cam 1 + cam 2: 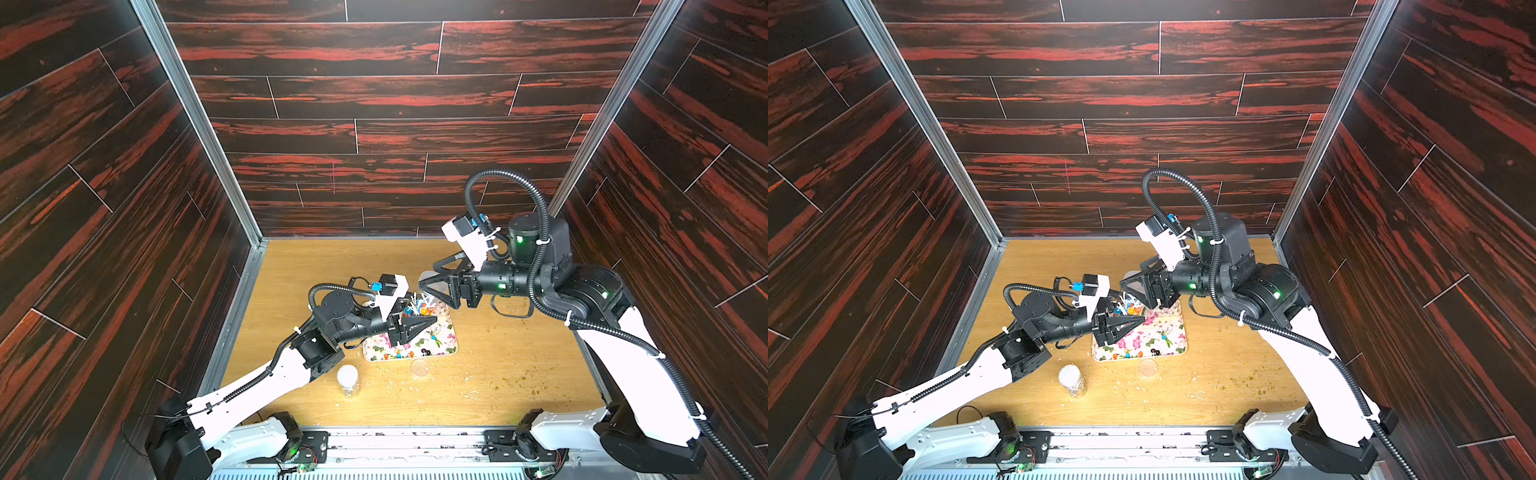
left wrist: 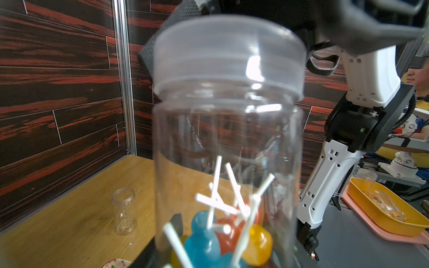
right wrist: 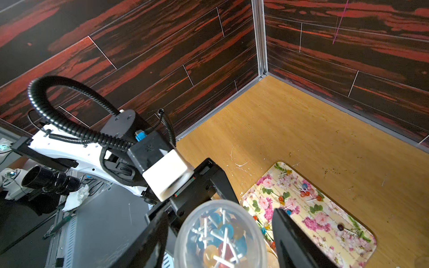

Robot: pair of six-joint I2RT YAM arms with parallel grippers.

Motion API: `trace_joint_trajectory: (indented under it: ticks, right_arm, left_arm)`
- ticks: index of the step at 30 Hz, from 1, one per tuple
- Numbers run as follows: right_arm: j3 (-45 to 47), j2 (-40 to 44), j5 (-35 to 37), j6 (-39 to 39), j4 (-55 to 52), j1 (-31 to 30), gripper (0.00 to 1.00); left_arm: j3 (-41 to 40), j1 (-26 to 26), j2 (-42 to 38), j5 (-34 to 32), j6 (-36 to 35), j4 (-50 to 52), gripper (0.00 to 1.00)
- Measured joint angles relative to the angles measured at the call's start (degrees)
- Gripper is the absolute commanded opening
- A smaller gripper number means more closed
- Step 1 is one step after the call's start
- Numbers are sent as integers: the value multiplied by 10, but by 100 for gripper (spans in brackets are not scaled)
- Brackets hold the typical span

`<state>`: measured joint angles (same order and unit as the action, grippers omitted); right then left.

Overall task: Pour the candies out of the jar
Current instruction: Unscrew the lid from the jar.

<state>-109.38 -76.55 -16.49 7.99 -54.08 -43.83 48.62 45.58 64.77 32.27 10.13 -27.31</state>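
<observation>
Clear plastic jar (image 2: pixel 227 139) held upright by the left end effector (image 1: pixel 432 321), whose jaws are closed on the lower part of the jar body; one dark finger (image 2: pixel 176 221) shows through the plastic in the left wrist view. In both top views the jar stands over the far end of the floral tray (image 1: pixel 446 337), which lies near the middle of the wooden table (image 1: pixel 332 266); the jar's base is held well clear of the tray. A translucent lid (image 2: pixel 228 53) sits on the jar mouth. The right end effector (image 1: pixel 427 275) reaches in from the right at lid height, its jaws standing one on each side of the lid. Whether the pads press the lid or stand just clear of it cannot be told. Most of the candies (image 2: pixel 204 243), round blue, orange, red and yellow balls on thin white sticks, lie heaped at the bottom of the jar and show through the lid in the right wrist view. A few scattered candies (image 3: pixel 304 192) lie on the tray among its printed flowers. A second, empty jar (image 1: pixel 348 380) stands upright on the table near the left forearm. A translucent disc (image 1: pixel 419 368) lies flat on the table just beside the near edge of the tray. Greenish crumbs (image 1: pixel 536 391) dot the table toward the right arm.
</observation>
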Motion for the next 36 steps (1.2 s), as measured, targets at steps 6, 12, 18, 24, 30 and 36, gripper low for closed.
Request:
trace_joint_trajectory:
  ticks: [6, 12, 18, 24, 30, 36]
  right_arm:
    - [-7, -11, 6, 3, -16, -6, 51]
    - [-7, -11, 10, -2, -21, -8, 44]
    - [-7, -10, -1, -34, -21, -7, 49]
    - [24, 16, -68, -135, 13, 7, 49]
    - [30, 20, -153, -209, 15, 38, 48]
    - [8, 3, -211, -268, -5, 57, 48]
  left_arm:
    - [0, 0, 0, -3, -4, 6, 56]
    - [0, 0, 0, -3, -7, 7, 56]
    - [0, 0, -1, -3, -9, 7, 56]
    - [0, 2, -11, 15, -16, -1, 56]
    - [0, 6, -11, 26, -15, -14, 56]
    - [0, 7, -11, 35, -6, -26, 56]
